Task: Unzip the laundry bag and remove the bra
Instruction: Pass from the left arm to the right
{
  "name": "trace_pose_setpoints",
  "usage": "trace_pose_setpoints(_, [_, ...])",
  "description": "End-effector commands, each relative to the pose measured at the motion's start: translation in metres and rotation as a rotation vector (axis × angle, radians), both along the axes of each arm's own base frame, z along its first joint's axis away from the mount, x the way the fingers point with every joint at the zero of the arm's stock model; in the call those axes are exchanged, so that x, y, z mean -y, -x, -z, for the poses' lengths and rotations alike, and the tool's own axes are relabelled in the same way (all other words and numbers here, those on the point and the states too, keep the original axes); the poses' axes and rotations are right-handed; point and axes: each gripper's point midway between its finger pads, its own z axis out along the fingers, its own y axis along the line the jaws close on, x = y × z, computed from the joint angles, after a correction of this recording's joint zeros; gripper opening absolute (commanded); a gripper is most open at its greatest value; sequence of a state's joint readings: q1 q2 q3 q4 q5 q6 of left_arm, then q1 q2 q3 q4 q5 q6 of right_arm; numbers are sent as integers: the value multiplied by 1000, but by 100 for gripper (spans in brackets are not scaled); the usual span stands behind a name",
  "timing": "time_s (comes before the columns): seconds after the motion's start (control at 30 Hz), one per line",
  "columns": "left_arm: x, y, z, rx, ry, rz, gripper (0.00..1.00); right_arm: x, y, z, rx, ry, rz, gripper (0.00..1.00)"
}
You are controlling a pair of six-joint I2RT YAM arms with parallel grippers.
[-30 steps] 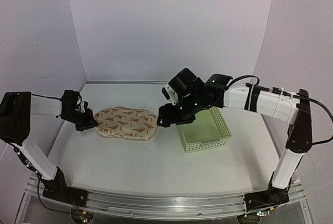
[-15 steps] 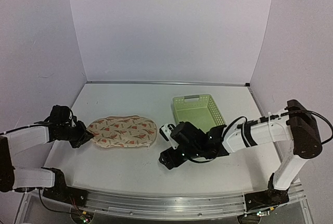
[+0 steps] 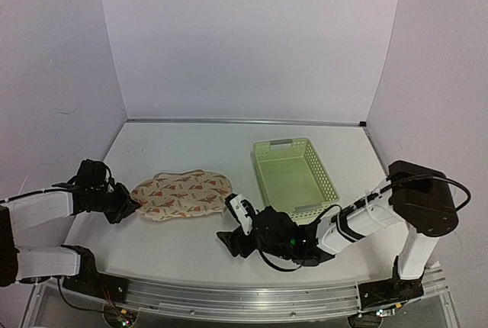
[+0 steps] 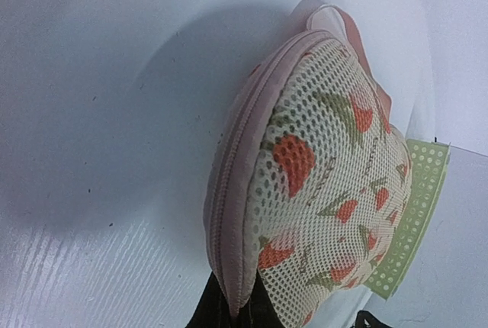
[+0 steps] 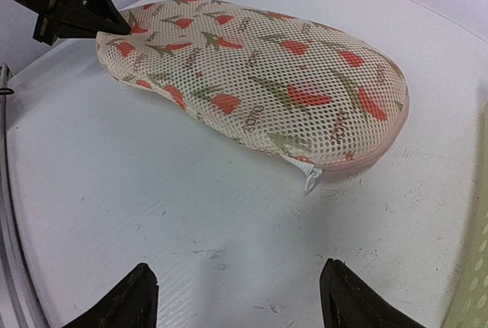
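We pinch the zipped laundry bag point(image 3: 183, 194) with the left gripper point(image 3: 126, 207). The right gripper point(image 5: 240, 305), wide open, faces the zip pull point(image 5: 311, 180); the unzipping remains.

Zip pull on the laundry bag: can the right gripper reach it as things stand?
Probably yes. The right gripper is open, low and facing the laundry bag; the zip pull hangs at the near rim, with only bare table between.

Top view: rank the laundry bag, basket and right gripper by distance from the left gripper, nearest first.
1. laundry bag: its left end is pinched in the left gripper.
2. right gripper: front centre, open.
3. green basket: right of the bag.
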State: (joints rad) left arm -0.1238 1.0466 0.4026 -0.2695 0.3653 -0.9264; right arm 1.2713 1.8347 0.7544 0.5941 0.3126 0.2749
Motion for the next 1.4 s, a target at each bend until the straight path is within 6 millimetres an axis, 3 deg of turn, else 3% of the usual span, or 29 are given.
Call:
trace_pose_setpoints(0.0, [11,1,-4,19,11,17,0,-16,-19,-18,105,-92,70,72])
trace_pose_setpoints(0.3, [13,6,-5,9,11,32,0,-26,-32,3,136,-45,113,63])
trace_pose_setpoints(0.73, [15,7,-8,-5,14,42,0,-19,-41,24,118,-18,170,52])
trace_pose_setpoints(1.37, [17,6,-7,-23,11,61,0,-21,-57,33,95,-22,186,28])
